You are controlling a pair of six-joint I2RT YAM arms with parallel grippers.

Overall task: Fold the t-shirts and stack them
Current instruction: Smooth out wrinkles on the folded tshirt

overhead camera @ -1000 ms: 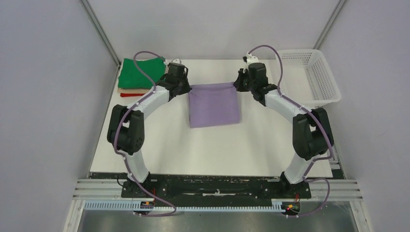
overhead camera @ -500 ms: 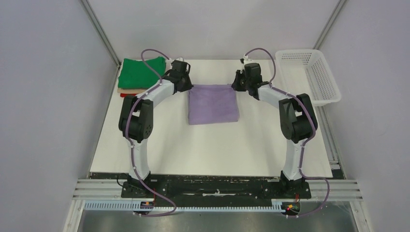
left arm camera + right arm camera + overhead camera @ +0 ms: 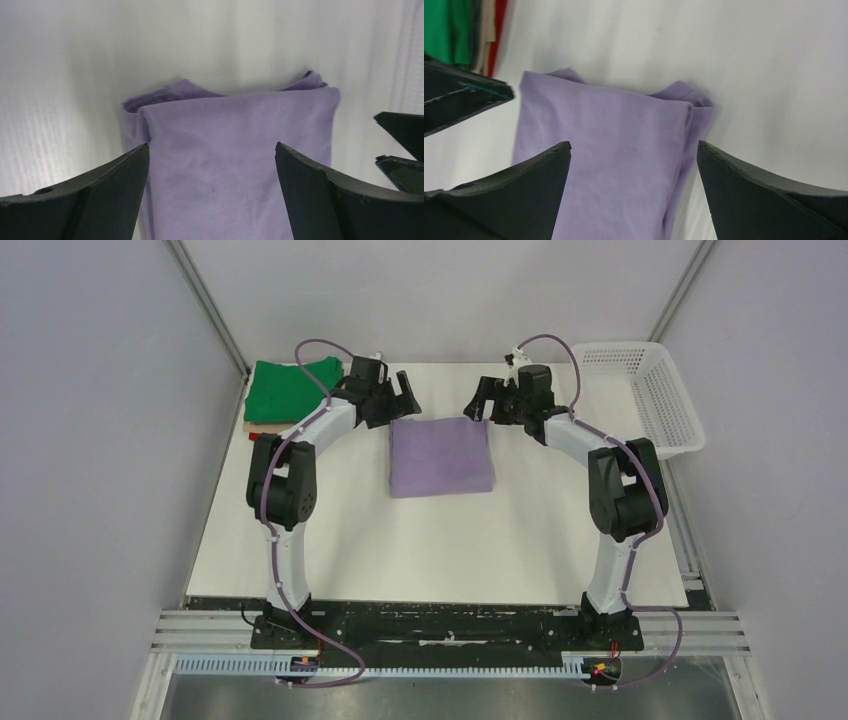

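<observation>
The lavender t-shirt (image 3: 441, 456) lies folded into a rectangle in the middle of the white table. My left gripper (image 3: 400, 397) hovers open just above its far left corner, and my right gripper (image 3: 483, 400) hovers open above its far right corner. In the left wrist view the purple cloth (image 3: 235, 150) lies flat below the spread fingers (image 3: 120, 175). From the right wrist camera the same shirt (image 3: 614, 145) shows beneath wide-apart fingers (image 3: 734, 175). Neither gripper holds anything. A stack of folded t-shirts, green on top (image 3: 292, 390), sits at the far left.
Tan and red folded shirts (image 3: 268, 430) lie under the green one. A white mesh basket (image 3: 645, 395) stands at the far right. The table (image 3: 450, 550) runs on toward me below the purple shirt.
Both grippers have opened and let go of the purple shirt's far edge. They sank slightly over the two far corners. The shirt lies settled flat.
</observation>
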